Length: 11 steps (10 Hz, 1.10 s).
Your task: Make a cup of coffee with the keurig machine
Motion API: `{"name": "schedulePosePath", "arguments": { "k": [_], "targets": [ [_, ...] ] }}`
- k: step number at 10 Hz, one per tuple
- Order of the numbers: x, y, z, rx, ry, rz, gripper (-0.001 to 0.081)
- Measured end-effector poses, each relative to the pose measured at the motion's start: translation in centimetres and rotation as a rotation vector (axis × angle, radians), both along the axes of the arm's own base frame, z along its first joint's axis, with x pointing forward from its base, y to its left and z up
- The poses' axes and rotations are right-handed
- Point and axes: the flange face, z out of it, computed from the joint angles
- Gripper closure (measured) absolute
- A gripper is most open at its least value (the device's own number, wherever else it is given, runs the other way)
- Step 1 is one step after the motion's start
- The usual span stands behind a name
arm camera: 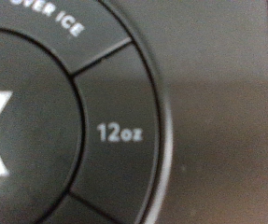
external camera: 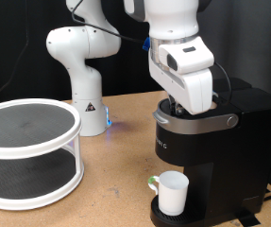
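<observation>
The black keurig machine [external camera: 215, 142] stands at the exterior view's right, its silver-rimmed lid down. The white cup [external camera: 172, 192] with a green mark at its handle sits on the round drip tray under the spout. The robot's hand [external camera: 194, 95] is pressed down on top of the machine's lid; its closed fingers show below the hand. The wrist view is filled by the machine's round button panel, very close, with the "12oz" button [arm camera: 119, 133] in the middle and part of an "OVER ICE" button [arm camera: 49, 21] beside it. No fingers show there.
A white two-tier round rack [external camera: 29, 151] with dark shelves stands at the exterior view's left. The robot arm's white base [external camera: 83, 80] stands behind, near the table's far edge. The wooden table [external camera: 116, 180] lies between them.
</observation>
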Motion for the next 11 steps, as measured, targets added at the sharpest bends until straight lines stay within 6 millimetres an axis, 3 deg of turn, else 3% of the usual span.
{"name": "schedulePosePath", "arguments": {
  "k": [3,7,11],
  "targets": [
    [-1.0,0.5,0.0,0.028,-0.048,0.04,0.0805],
    [-2.6,2.8,0.0,0.034,-0.078,0.068,0.0805],
    [-2.7,3.2,0.0,0.025,-0.042,0.012,0.0805]
  ]
}}
